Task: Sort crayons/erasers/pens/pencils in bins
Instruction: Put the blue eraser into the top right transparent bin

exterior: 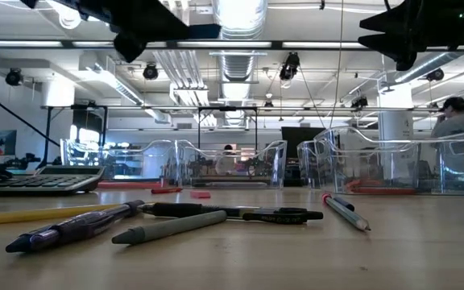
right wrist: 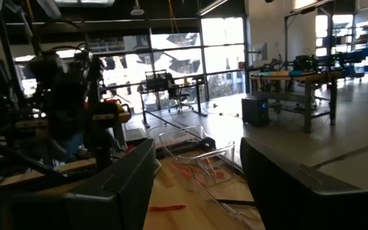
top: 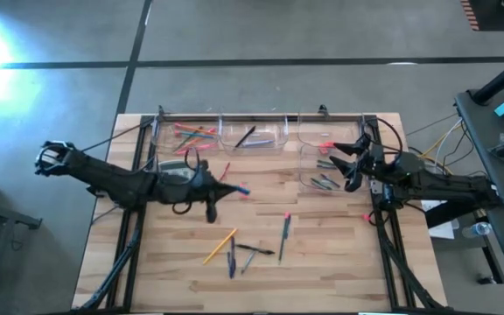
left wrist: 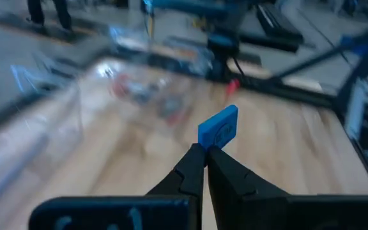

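Left gripper: the left gripper (left wrist: pixel 204 153) is clenched on a blue eraser (left wrist: pixel 218 126), pinching only its lower edge; most of the block stands proud above the fingertips. In the high view the eraser (top: pixel 242 189) sits at the arm's tip, over the middle of the table (top: pixel 339 262), short of the bins.

Right gripper: the right gripper (right wrist: pixel 197 172) hangs with its fingers spread wide and nothing between them, over the bin at the right side (top: pixel 322 171).

Bins: three clear bins stand in a row along the far edge. The left one (top: pixel 160 144) holds bright pencils, the middle one (top: pixel 274 144) a dark pen, and the far-right one (top: pixel 309 140) something small and red. The fourth, nearer bin holds slim grey and green sticks.

Unsorted items: an orange pencil (top: pixel 220 246), dark pens (top: pixel 232 260) and a green stick (top: pixel 283 229) lie loose on the near half of the table. Two small red pieces (exterior: pixel 200 194) lie on the wood in front of the bins.

Current step (judgement): carry the blue eraser to its bin.

Risk, grip: the hold is shallow, at one edge only. A quick swing or stop is likely to pivot the eraser or let it slip out before the bin.

Risk, placement: the bin walls are clear and low. A release near a rim may bounce the eraser out or into the neighbouring bin.

Risk, arms: the right arm is already over the right-hand bins. A path towards them brings the two arms close.
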You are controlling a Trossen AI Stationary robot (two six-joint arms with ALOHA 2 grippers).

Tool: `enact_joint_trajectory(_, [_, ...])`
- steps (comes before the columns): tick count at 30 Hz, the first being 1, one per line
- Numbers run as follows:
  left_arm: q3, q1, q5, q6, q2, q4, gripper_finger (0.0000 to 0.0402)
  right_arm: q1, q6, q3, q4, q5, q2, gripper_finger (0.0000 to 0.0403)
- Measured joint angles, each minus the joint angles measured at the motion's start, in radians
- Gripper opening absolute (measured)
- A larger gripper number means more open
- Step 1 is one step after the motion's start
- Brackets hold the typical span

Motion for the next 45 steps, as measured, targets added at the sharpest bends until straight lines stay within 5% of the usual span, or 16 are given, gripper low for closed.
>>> enact_joint_trajectory(16, [0.032,0.138,0.023,0.163,0.278,0.456,0.0000,0.000,0.008,0.000,0.318,-0.090,0.337,0.0219])
enact_joint_trajectory(25, [0.085,0.141,0.026,0.219,0.341,0.503,0.0000,0.000,0.043,0.001,0.545,-0.195,0.550,0.0219])
enact_joint_trajectory(45, [0.090,0.155,0.026,0.237,0.347,0.499,0.0000,0.002,0.085,0.000,0.941,-0.202,0.813,0.0219])
